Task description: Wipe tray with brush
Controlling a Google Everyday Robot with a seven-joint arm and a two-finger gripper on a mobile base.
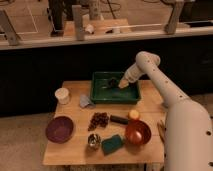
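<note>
A dark green tray (100, 95) sits at the back middle of the wooden table. My arm reaches in from the right, and my gripper (121, 83) is down inside the tray near its right side. Something pale and dark shows at the gripper's tip, which may be the brush, but I cannot make it out clearly.
On the wooden table (70, 150) stand a white cup (62, 95), a grey cloth (86, 102), a purple bowl (59, 129), a bunch of dark grapes (98, 120), a red-brown bowl (137, 133), a green sponge (112, 143), a small metal cup (94, 141) and a yellow item (133, 114). A railing runs behind.
</note>
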